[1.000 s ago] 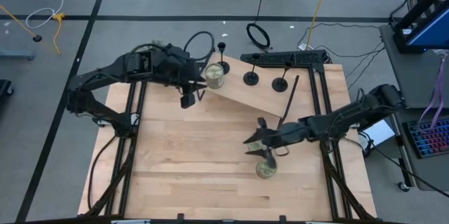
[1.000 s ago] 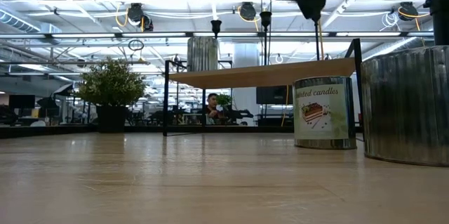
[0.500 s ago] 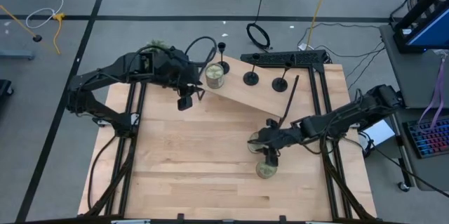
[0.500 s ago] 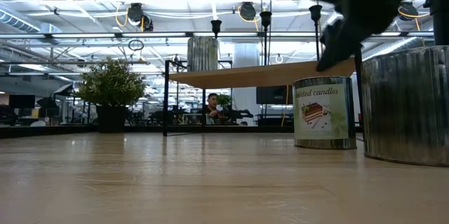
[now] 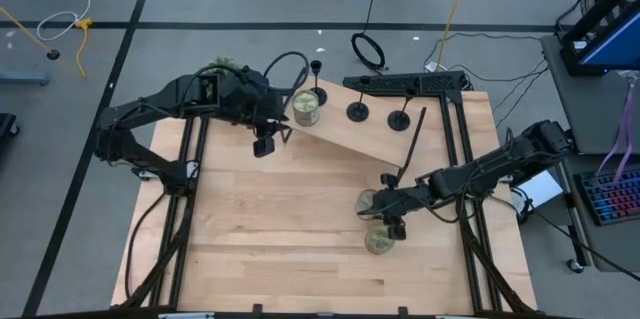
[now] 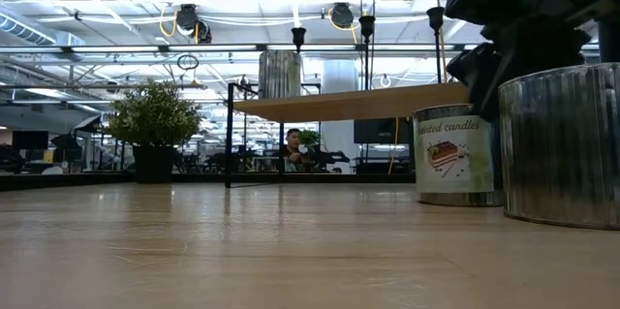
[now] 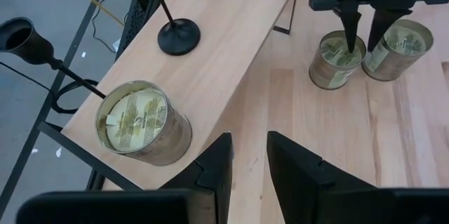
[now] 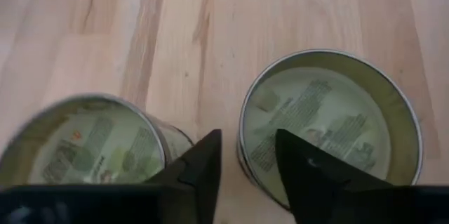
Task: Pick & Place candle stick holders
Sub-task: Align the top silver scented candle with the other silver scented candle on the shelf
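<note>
candle stick holders (image 5: 357, 111) all stand on the far shelf (image 5: 370, 129), seemingly untouched. right gripper (image 5: 381, 215) straddles a jar (image 5: 370, 202) rim, its grasp unclear; left gripper (image 5: 266, 142) hovers released.

Right gripper (image 5: 385, 214) dropped from above the jars onto the rim of one jar (image 5: 371, 202), jaws narrowing. That jar shifted slightly sideways in the low view.

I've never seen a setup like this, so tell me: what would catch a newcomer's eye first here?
Probably the right gripper, reaching down onto two greenish candle jars near the table's right side, its fingers straddling one jar's rim. Next, the raised wooden shelf at the back, carrying three slim black candle stick holders and another jar. The left gripper hovers beside that jar, holding nothing.
</note>
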Robot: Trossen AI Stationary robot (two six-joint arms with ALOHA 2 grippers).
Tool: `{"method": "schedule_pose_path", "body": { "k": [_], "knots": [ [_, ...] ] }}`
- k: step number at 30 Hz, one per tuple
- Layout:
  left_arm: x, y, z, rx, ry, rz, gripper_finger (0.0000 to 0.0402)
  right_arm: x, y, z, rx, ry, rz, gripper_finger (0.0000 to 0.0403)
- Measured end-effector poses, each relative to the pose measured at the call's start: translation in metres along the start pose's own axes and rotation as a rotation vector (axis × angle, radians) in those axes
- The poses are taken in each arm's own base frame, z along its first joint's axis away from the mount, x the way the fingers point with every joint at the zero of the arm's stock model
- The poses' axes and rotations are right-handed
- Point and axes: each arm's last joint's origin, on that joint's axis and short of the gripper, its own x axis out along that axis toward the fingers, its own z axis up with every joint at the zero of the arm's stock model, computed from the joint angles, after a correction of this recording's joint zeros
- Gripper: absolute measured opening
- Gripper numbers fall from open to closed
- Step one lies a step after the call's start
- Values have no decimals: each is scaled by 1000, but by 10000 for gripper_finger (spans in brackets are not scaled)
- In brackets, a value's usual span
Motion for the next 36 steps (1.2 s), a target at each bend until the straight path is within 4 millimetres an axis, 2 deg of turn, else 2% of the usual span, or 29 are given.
{"method": "schedule_pose_path", "body": {
  "k": [7,12,19,24,28,33,36],
  "knots": [
    [0,0,0,-26,-4,0,97,2,-4,-3,-94,11,-7,15],
    [0,0,0,-53,-4,0,97,2,-2,2,-91,-27,13,13],
    [0,-5,-3,-100,35,-14,97,-21,9,49,-97,-189,96,6],
    [-1,-14,-6,-123,73,-38,97,-43,12,90,-238,-232,57,8],
    [-1,-21,-6,-98,76,-56,97,-59,-7,122,-291,-192,-74,8],
    [-2,-26,-5,-79,75,-72,97,-71,-47,157,-246,-133,-190,8],
    [-2,-29,-6,-73,83,-78,97,-78,-70,170,-211,-99,-235,8]
  ]
}}
